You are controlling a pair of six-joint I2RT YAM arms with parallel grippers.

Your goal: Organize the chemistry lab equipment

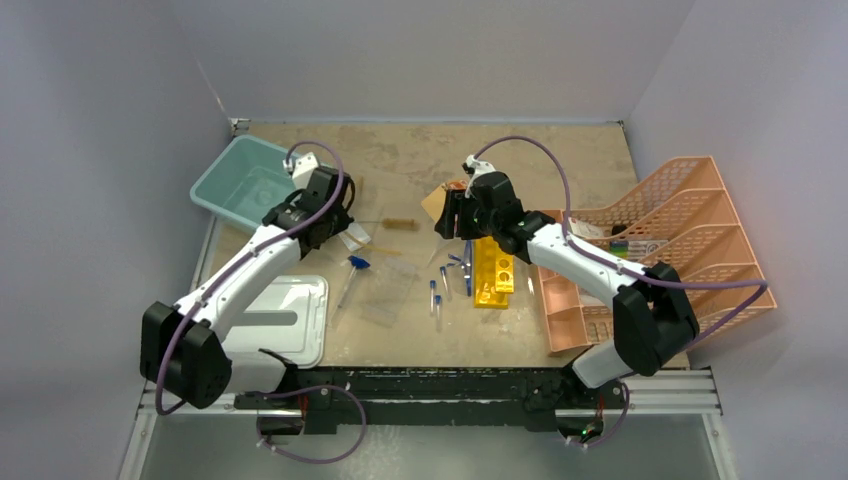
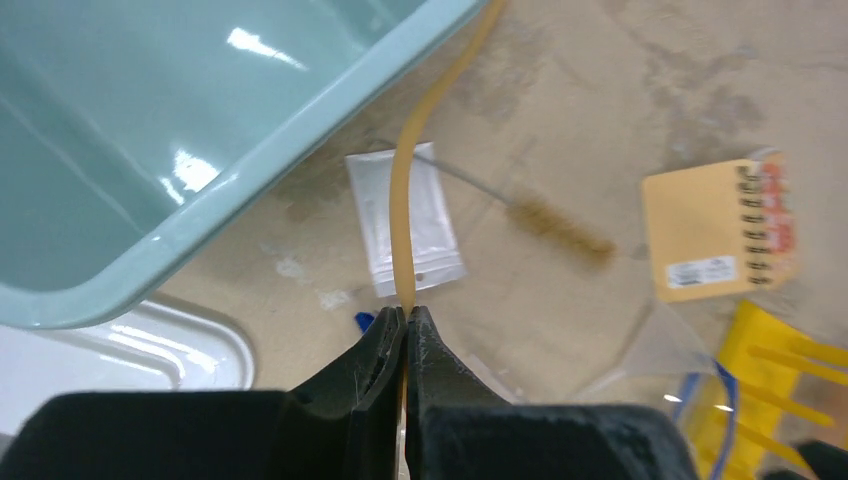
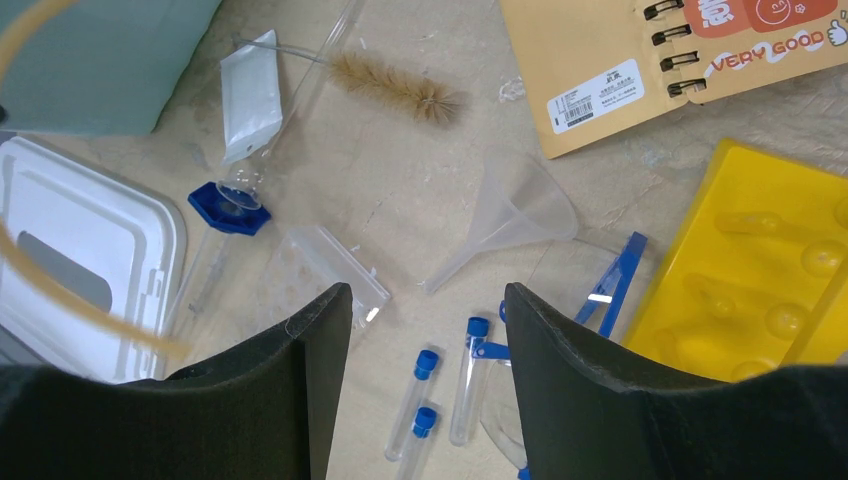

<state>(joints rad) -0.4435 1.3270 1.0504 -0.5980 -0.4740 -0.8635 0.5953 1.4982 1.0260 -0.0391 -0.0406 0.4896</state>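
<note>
My left gripper is shut on a thin tan rubber hose that arcs up over the teal bin's rim; it sits beside that bin in the top view. My right gripper is open and empty, hovering above three blue-capped tubes lying on the table. Two yellow racks lie to its right. The brush, a small bag and a clear tube rack lie between the arms. The dish is hidden.
A teal bin stands at the back left, a white lid at the front left. A tan spiral notebook, a clear funnel and a blue-based cylinder lie mid-table. The salmon-pink organiser stands on the right.
</note>
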